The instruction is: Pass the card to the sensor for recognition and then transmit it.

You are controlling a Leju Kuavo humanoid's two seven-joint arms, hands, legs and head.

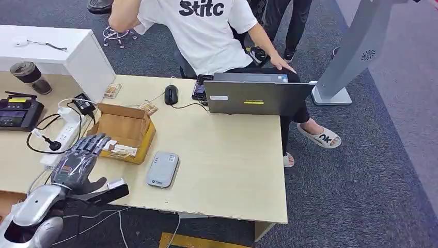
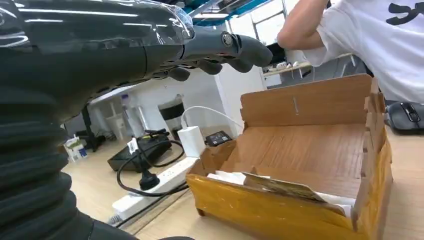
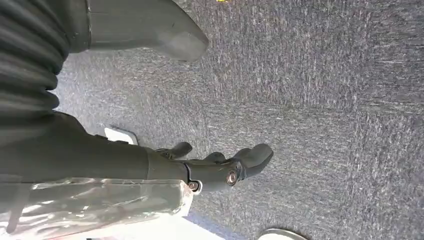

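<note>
An open cardboard box (image 1: 124, 129) sits on the wooden table (image 1: 227, 155), with cards (image 1: 120, 151) lying along its near wall. In the left wrist view a card (image 2: 287, 187) leans at a slant against the box's (image 2: 310, 145) front wall. My left hand (image 1: 82, 160) hovers just left of the box with fingers stretched out toward it, holding nothing; its fingers (image 2: 220, 47) reach above the box's near corner. The grey-white sensor (image 1: 162, 169) lies flat to the right of the box. My right hand (image 3: 220, 167) hangs over the carpet with loosely spread fingers and holds nothing.
A person in a white T-shirt (image 1: 199, 31) sits behind a laptop (image 1: 255, 97) at the table's far side. A mouse (image 1: 171, 94) and phone (image 1: 200, 87) lie nearby. A power strip (image 1: 64, 135), controller (image 1: 18, 111) and cup (image 1: 30, 76) crowd the left. A grey stand (image 1: 351, 57) rises at the right.
</note>
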